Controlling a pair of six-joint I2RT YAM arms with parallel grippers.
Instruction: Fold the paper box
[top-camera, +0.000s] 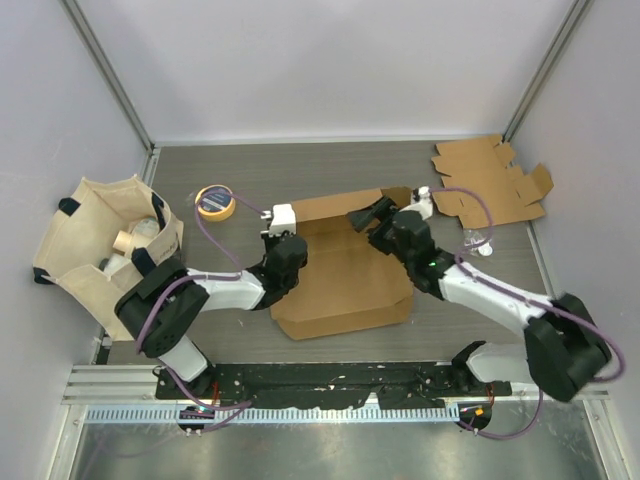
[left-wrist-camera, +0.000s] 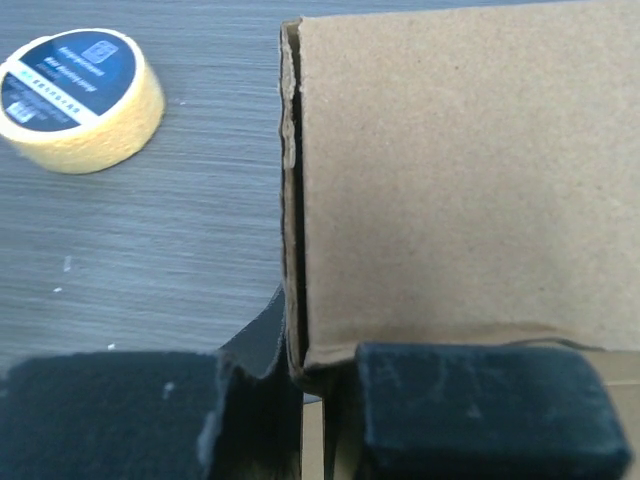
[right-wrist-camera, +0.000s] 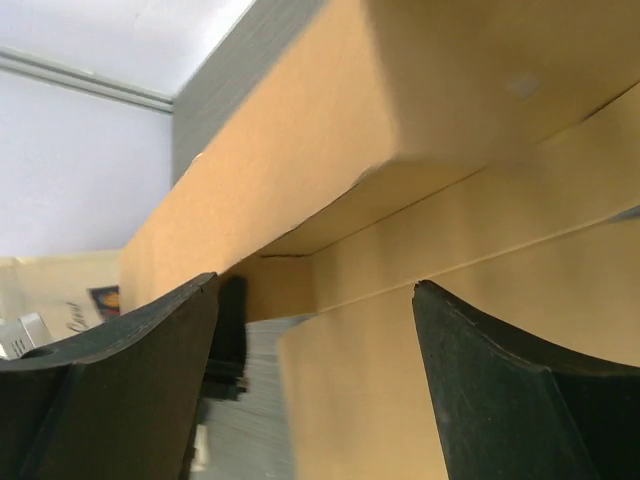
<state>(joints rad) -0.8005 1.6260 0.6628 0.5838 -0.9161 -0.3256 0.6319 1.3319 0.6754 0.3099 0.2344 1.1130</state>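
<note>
In the left wrist view, the tape roll (left-wrist-camera: 80, 98) is clipped by the left edge, and the paper box (left-wrist-camera: 450, 180) runs off the top and right. The right wrist view shows the box close up. From above, what lies in the tote bag (top-camera: 100, 240) is too small to name.

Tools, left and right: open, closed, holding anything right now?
Left tool: closed on the box wall.
Right tool: open, holding nothing.
</note>
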